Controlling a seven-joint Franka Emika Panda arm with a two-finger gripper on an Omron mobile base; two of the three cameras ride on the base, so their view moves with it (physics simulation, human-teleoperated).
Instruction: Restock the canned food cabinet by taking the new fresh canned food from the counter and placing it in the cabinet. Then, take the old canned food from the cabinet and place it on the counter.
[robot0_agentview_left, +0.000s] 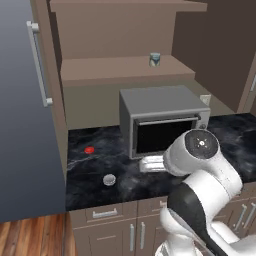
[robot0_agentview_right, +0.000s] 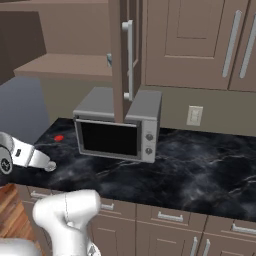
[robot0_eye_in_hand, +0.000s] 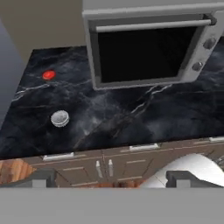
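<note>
Upright can (robot0_agentview_left: 154, 59) sitting on cabinet shelf (robot0_agentview_left: 125, 70). Flat tin (robot0_eye_in_hand: 60, 118) lying on worktop (robot0_eye_in_hand: 131, 113), left of microwave (robot0_eye_in_hand: 148, 41). Claw (robot0_eye_in_hand: 109, 177) spread open, empty, well off tin.

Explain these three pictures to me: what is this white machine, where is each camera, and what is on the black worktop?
It is a rendered kitchen. The white machine is a robot arm on a driving base. Two cameras sit on the base behind the arm, one to its left and one to its right. The third rides on the hand and looks down past the gripper, whose fingers stand apart and hold nothing.

On the counter stand a grey microwave, a flat round tin near the front edge and a small red object. An upright can already stands on a shelf of the brown cabinet above.
</note>
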